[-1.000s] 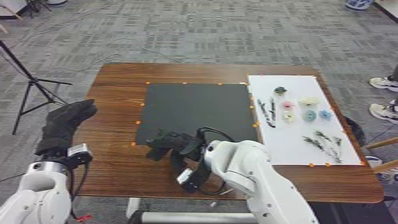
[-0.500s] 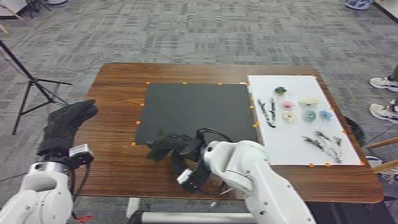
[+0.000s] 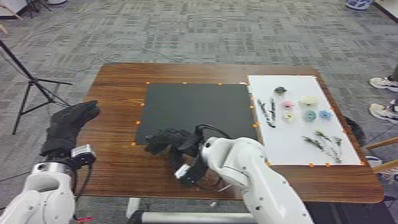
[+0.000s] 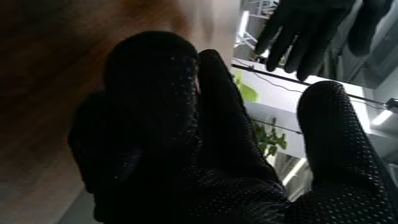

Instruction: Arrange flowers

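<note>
right hand (image 3: 169,140) was at the near edge of the black mat (image 3: 197,107), left hand (image 3: 73,120) apart, both partly curled, flowers (image 3: 308,100) lay on a white sheet (image 3: 289,156)

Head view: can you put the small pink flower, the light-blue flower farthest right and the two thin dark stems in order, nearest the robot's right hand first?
1. Two thin dark stems, on the left side of the white paper sheet.
2. Small pink flower, just right of the stems.
3. Light-blue flower, near the sheet's right edge, farthest from the right hand.
</note>
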Tool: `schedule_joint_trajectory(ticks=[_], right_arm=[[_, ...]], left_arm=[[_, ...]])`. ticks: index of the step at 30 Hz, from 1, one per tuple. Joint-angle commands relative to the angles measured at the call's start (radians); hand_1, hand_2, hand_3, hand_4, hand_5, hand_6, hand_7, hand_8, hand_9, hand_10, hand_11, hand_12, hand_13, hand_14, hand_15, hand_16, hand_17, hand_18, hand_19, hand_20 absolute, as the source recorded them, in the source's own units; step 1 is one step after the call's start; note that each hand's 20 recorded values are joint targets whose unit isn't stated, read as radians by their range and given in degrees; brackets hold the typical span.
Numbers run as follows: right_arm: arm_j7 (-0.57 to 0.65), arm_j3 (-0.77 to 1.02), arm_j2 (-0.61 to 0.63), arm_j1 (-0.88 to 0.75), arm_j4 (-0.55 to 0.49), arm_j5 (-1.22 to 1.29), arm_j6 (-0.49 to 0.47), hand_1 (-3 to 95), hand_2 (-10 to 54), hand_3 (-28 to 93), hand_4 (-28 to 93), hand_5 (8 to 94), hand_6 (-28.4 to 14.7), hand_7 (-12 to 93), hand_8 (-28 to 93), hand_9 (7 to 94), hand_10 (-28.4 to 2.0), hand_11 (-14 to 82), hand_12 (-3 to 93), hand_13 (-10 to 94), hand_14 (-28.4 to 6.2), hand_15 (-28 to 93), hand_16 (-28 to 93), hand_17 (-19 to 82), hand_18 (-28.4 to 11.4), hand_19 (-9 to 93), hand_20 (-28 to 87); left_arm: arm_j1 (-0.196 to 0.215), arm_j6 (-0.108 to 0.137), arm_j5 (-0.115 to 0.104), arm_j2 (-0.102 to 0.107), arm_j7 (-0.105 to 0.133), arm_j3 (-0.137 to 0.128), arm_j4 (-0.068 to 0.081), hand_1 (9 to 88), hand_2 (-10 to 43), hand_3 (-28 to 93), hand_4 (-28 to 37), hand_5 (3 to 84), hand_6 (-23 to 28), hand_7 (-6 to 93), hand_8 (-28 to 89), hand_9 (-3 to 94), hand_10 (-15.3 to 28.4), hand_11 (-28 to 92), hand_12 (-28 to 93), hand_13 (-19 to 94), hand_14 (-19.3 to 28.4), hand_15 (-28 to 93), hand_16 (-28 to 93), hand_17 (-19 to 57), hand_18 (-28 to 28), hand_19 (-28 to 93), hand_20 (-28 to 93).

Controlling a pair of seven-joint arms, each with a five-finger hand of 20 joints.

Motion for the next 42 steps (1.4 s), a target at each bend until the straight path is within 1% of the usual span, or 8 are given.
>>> schedule_joint_trajectory(ticks=[1, 8, 9, 14, 24, 29, 32, 42], right_arm=[[0.025, -0.004, 0.031, -0.018, -0.066, 0.040, 0.003, 19.4, 17.1, 51, -12, 56.2, -7.7, 8, -8, 52.7, -15.6, 6.1, 5.7, 93, -7.5, 50, 29, 65, -15.6, 93, 44], [0.051, 0.006, 0.073, -0.056, -0.112, 0.066, -0.020, 19.5, 17.0, 51, -12, 56.8, -7.9, 8, -7, 53.3, -16.0, 6.1, 5.9, 93, -7.5, 50, 29, 65, -15.7, 93, 44], [0.056, 0.009, 0.076, -0.060, -0.112, 0.072, -0.018, 19.6, 17.0, 51, -12, 56.8, -7.9, 8, -7, 53.4, -16.0, 6.1, 5.9, 93, -7.4, 50, 28, 65, -15.7, 93, 44], [0.055, 0.025, 0.072, -0.077, -0.090, 0.067, -0.012, 19.6, 16.9, 51, -12, 57.0, -8.0, 8, -7, 53.8, -16.2, 6.1, 5.9, 93, -7.4, 50, 29, 65, -15.7, 93, 44], [0.051, 0.041, 0.046, -0.069, -0.041, 0.029, -0.002, 19.6, 16.7, 51, -11, 57.3, -7.9, 8, -7, 53.9, -16.1, 6.1, 6.0, 93, -7.5, 50, 29, 65, -15.7, 93, 44], [0.037, 0.034, 0.032, -0.050, -0.027, 0.014, 0.001, 19.8, 16.6, 51, -11, 57.3, -7.9, 8, -7, 53.9, -16.1, 6.1, 6.0, 93, -7.5, 50, 29, 65, -15.8, 93, 44], [0.033, 0.029, 0.023, -0.041, -0.025, 0.009, 0.002, 19.8, 16.6, 51, -11, 57.2, -7.9, 8, -7, 53.9, -16.0, 6.1, 6.1, 93, -7.5, 50, 29, 65, -15.8, 93, 44], [0.021, 0.015, 0.008, -0.018, -0.017, -0.005, 0.013, 19.8, 16.6, 51, -11, 56.8, -7.8, 8, -7, 53.5, -16.0, 6.0, 6.0, 93, -7.5, 50, 29, 65, -15.9, 93, 45]], left_arm=[[0.012, -0.009, -0.002, -0.008, 0.002, -0.014, -0.006, 29.3, -0.8, 68, -18.8, 53.3, 3.2, 17.1, -8, 53.0, 14.0, 21, 12, 41, 16.8, 20, -2, 8.8, 10.6, 5, 18], [0.020, -0.005, -0.004, -0.007, 0.003, -0.020, -0.011, 29.3, -0.8, 68, -18.9, 53.3, 3.2, 17.2, -8, 53.1, 14.0, 21, 12, 41, 16.8, 20, -2, 8.8, 10.6, 5, 18], [0.015, -0.007, -0.003, -0.007, 0.001, -0.017, -0.008, 29.3, -0.8, 68, -18.9, 53.3, 3.2, 17.2, -8, 53.1, 14.0, 21, 12, 41, 16.8, 20, -2, 8.8, 10.6, 5, 18], [-0.001, -0.014, 0.001, -0.008, -0.003, -0.005, -0.002, 29.4, -0.8, 68, -18.9, 53.3, 3.2, 17.2, -8, 53.0, 14.0, 21, 12, 41, 16.7, 20, -2, 8.8, 10.6, 5, 18], [0.003, -0.018, -0.001, -0.012, -0.004, -0.008, -0.003, 29.2, -0.9, 68, -18.8, 53.3, 3.2, 17.2, -8, 53.0, 14.0, 21, 12, 41, 16.8, 20, -2, 8.8, 10.6, 5, 18], [-0.004, -0.022, 0.003, -0.015, -0.008, 0.001, 0.001, 29.2, -1.0, 68, -18.9, 53.3, 3.2, 17.1, -8, 53.0, 14.0, 21, 12, 41, 16.7, 20, -2, 8.7, 10.7, 5, 18], [0.000, -0.020, 0.000, -0.015, -0.006, 0.002, -0.001, 29.3, -1.0, 68, -18.9, 53.3, 3.2, 17.1, -8, 53.1, 14.0, 21, 12, 41, 16.7, 20, -2, 8.7, 10.7, 5, 18], [-0.011, -0.023, 0.000, -0.017, -0.001, 0.010, 0.004, 29.3, -1.0, 68, -18.8, 53.2, 3.1, 17.1, -8, 53.1, 13.9, 21, 12, 41, 16.7, 20, -2, 8.7, 10.7, 5, 18]])
